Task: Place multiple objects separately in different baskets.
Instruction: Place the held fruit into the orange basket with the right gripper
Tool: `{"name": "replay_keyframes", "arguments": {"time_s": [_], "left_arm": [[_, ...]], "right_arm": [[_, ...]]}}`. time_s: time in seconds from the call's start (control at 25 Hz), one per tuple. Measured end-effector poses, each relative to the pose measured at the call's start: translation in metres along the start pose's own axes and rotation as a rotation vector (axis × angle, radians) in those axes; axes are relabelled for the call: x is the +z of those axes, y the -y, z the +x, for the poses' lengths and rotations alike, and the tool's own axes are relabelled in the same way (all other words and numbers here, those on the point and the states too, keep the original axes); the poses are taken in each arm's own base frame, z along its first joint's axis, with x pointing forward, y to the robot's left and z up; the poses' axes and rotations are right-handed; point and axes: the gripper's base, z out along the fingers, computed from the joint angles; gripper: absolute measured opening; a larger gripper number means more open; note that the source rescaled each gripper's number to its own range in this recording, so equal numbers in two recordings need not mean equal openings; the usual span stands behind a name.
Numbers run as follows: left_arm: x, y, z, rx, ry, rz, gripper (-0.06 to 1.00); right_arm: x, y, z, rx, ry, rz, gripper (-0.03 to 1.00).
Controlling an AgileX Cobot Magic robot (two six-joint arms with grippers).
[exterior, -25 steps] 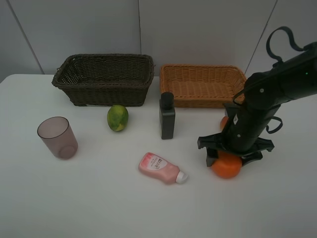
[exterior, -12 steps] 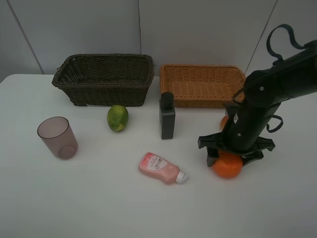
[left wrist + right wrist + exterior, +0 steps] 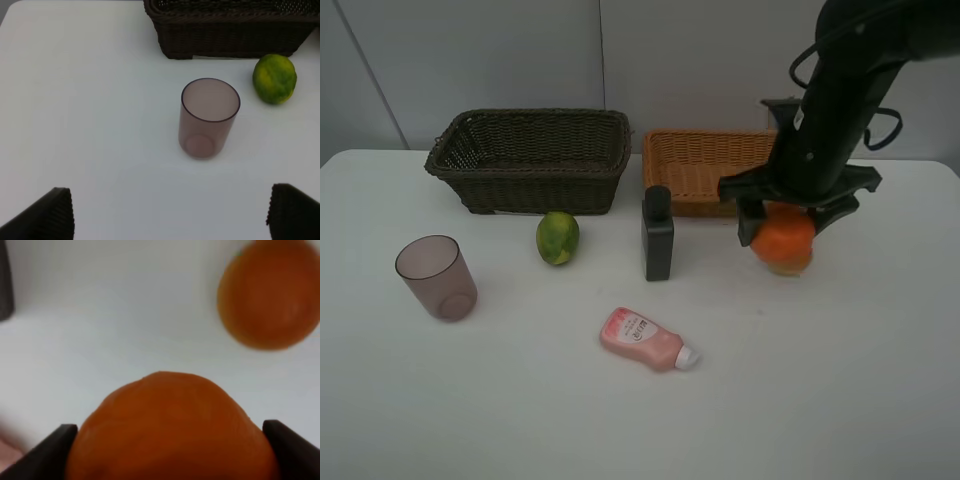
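My right gripper (image 3: 786,220) is shut on the orange fruit (image 3: 782,245) and holds it in the air, in front of the light tan basket (image 3: 700,165). The right wrist view shows that orange (image 3: 170,425) between the fingers, with the peach-like fruit (image 3: 270,295) on the table below. The dark brown basket (image 3: 530,155) stands at the back left. On the table lie the green fruit (image 3: 558,237), the upright black bottle (image 3: 657,235), the pink bottle (image 3: 645,340) on its side and the mauve cup (image 3: 437,277). My left gripper (image 3: 172,220) is open, short of the cup (image 3: 209,117).
White table with a grey wall behind the baskets. In the left wrist view the green fruit (image 3: 274,79) sits beside the dark basket (image 3: 230,35). The black bottle stands just left of the raised orange.
The right gripper has lifted the orange off the table and carried it up and back toward the tan basket. The left gripper and the other objects have not moved.
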Motion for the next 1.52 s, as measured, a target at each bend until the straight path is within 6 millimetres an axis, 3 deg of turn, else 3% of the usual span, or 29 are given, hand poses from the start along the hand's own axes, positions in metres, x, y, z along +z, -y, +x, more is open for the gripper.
{"name": "replay_keyframes", "arguments": {"time_s": [0.16,0.28,0.48,0.64,1.08,1.32,1.52], "left_arm": [[0.000,0.000,0.000,0.000,0.000,0.000,1.00],[0.000,0.000,0.000,0.000,0.000,0.000,1.00],[0.000,0.000,0.000,0.000,0.000,0.000,1.00],[0.000,0.000,0.000,0.000,0.000,0.000,1.00],[0.000,0.000,0.000,0.000,0.000,0.000,1.00],[0.000,0.000,0.000,0.000,0.000,0.000,1.00],[0.000,0.000,0.000,0.000,0.000,0.000,1.00]], "right_arm": [[-0.024,0.000,-0.035,0.011,0.118,-0.010,0.62],[-0.028,-0.002,-0.061,0.025,0.172,-0.017,0.62],[-0.020,-0.008,-0.101,0.014,0.263,0.005,0.62],[-0.001,-0.011,-0.125,-0.015,0.363,0.014,0.62],[0.069,-0.024,-0.143,-0.052,0.409,-0.023,0.62],[0.085,-0.026,-0.146,-0.057,0.424,-0.034,0.62],[0.094,-0.014,-0.151,-0.045,0.439,-0.025,0.62]]}}
